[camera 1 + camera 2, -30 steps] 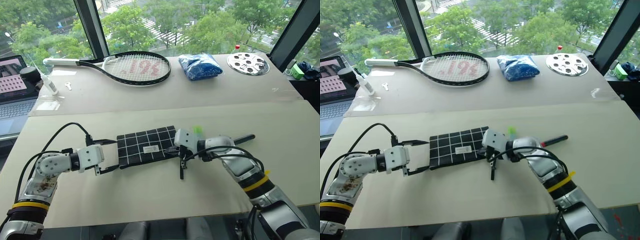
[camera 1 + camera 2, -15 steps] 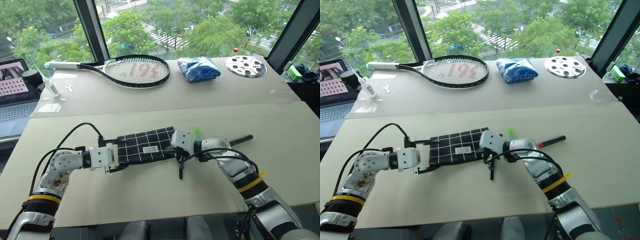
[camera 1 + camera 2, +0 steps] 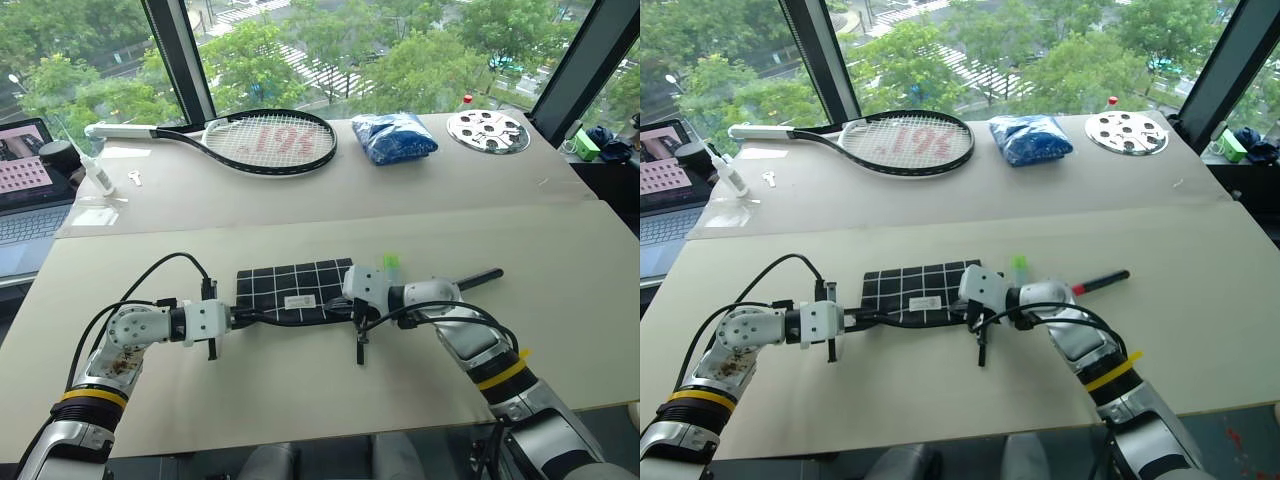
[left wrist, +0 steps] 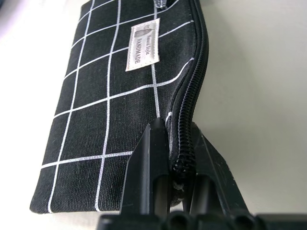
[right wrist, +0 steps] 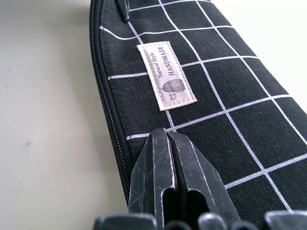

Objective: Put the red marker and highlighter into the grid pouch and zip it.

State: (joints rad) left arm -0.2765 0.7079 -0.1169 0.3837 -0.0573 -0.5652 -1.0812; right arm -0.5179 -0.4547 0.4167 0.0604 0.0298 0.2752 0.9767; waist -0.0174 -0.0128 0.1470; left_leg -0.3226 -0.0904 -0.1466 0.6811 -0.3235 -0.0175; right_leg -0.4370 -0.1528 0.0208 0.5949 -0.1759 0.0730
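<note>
Both arms are reaching inward, the left gripper [image 4: 176, 165] pinching the grid pouch [image 3: 290, 289] by its zipper edge, the right gripper [image 5: 173, 167] pressed together at its opposite end.

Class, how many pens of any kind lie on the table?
2: the highlighter just beyond the right arm near the grid pouch, and the red marker farther right. Others may be hidden.
</note>
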